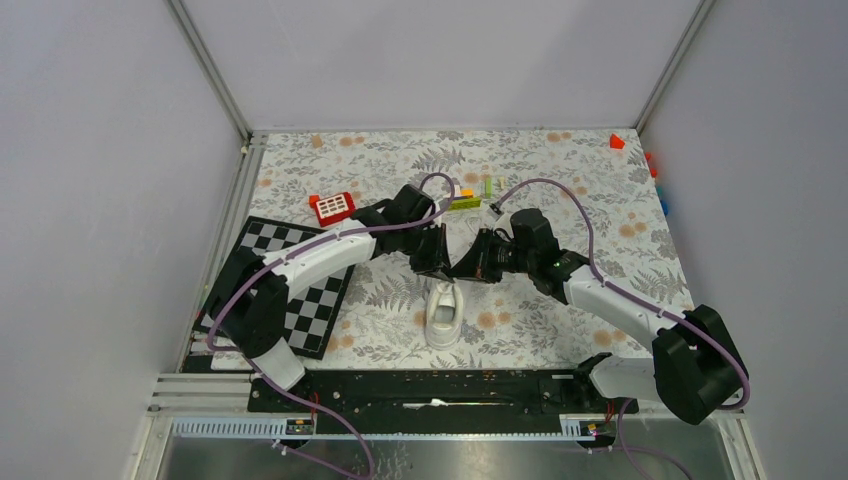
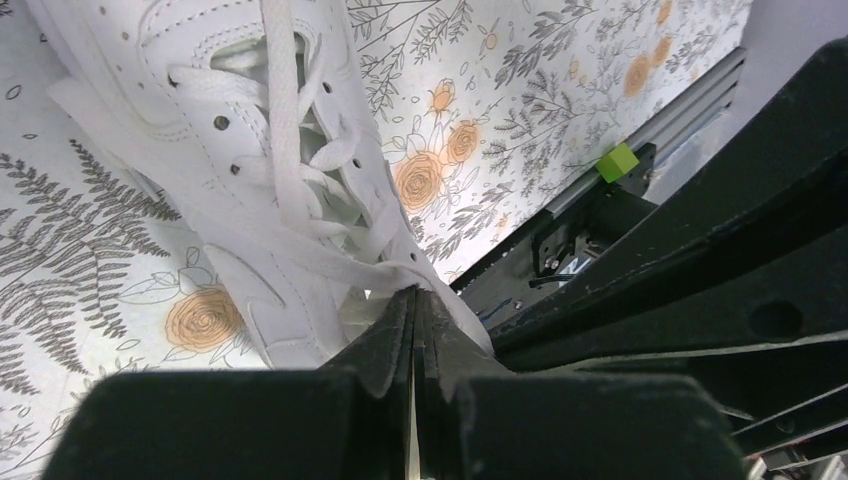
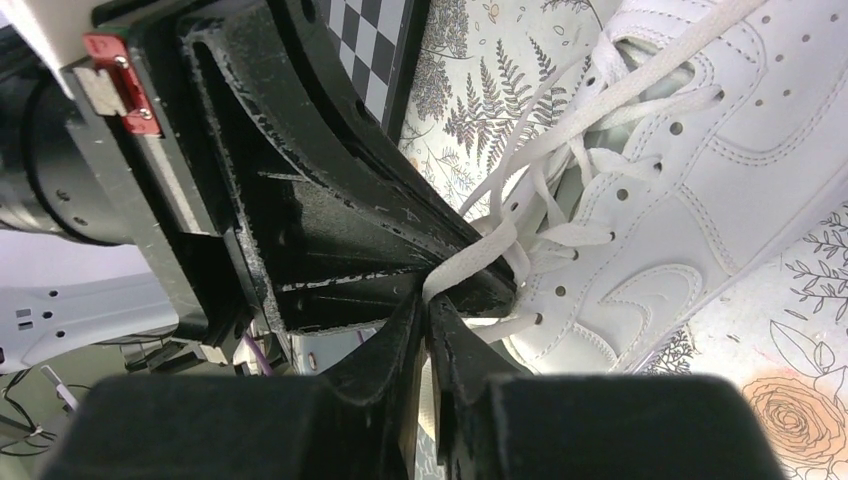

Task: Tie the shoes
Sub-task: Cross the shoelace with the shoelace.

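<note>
Closest to my left wrist camera are the left gripper's (image 2: 413, 300) own black fingers (image 2: 385, 350), clenched tight together. A lace (image 2: 397, 273) runs into their tips, and a thin white sliver shows in the seam between them, so I read it as pinched there. The sneaker (image 2: 250, 150) lies just past those tips, on its sole on the flowered tablecloth (image 2: 520, 90). The frame cuts it off at the top.

In the right wrist view the right gripper (image 3: 427, 305) is nearly closed on a lace strand (image 3: 470, 262), which comes off the sneaker's eyelets and dips between its fingertips. The sneaker sits just beyond and to the right of them, with one end cut off by the frame. The left gripper's body fills the left half and hides the table behind it. A corner of the chessboard (image 3: 375, 50) shows beyond it.

From the top camera the sneaker stands between the two arms, close to the near rail (image 1: 440, 385). Both grippers meet tip to tip just over its far end. The chessboard lies to the left of the sneaker, well apart from it. From up there the laces are too small to follow, and the overlapping fingertips hide where each one grips. I cannot tell whether the two grippers hold the same lace or different ones.
</note>
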Robot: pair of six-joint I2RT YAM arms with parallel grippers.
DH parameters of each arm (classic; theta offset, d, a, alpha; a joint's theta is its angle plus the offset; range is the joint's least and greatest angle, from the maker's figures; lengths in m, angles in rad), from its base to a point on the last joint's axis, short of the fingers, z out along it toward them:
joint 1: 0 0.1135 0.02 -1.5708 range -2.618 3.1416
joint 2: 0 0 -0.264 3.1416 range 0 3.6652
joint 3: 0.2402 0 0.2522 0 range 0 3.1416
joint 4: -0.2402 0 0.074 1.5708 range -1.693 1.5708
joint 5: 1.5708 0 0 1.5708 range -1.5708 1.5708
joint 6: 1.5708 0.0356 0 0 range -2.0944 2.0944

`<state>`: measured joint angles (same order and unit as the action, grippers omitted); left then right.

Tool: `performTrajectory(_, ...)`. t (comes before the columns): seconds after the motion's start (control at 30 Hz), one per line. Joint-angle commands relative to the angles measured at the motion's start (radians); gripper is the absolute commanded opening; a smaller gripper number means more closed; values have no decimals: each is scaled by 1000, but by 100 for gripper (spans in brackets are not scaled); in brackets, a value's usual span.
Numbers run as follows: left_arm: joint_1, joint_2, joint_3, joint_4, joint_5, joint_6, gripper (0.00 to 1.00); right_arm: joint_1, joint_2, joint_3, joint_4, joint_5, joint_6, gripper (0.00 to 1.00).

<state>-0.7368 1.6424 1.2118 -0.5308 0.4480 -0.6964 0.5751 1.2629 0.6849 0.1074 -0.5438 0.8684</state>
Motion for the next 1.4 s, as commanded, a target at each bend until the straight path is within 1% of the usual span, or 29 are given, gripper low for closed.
performTrajectory(0.0, 30, -16, -45, 166, 106, -40, 0, 8, -32, 12, 16, -50, -16, 15)
performTrajectory(0.13, 60, -40, -129, 327, 198, -44, 0, 8, -25, 5, 4, -53, -21, 18)
performTrajectory(0.2, 71, -39, -165, 401, 238, -39, 0, 6, -23, 0, 1, -53, -22, 22)
performTrajectory(0.27, 78, -33, -192, 452, 271, -34, 0, 7, -23, -2, -6, -48, -22, 25)
performTrajectory(0.4, 88, -38, -227, 524, 308, -23, 0, 6, -29, -3, -31, -29, -26, 27)
performTrajectory(0.5, 92, -48, -238, 525, 313, 4, 0, 6, -31, -2, -37, -22, -27, 27)
performTrajectory(0.77, 108, -62, -188, 342, 231, 130, 0, 8, -27, 18, -64, -13, -41, 26)
performTrajectory(0.9, 112, -60, -163, 307, 211, 151, 0, 7, -27, 26, -76, -15, -50, 25)
performTrajectory(1.03, 115, -56, -151, 306, 209, 153, 0, 8, -26, 37, -89, -21, -57, 25)
performTrajectory(1.13, 116, -53, -153, 328, 224, 133, 0, 7, -22, 47, -100, -25, -65, 26)
performTrajectory(1.37, 128, -73, -214, 523, 333, -3, 0, 7, -17, 63, -102, -31, -66, 26)
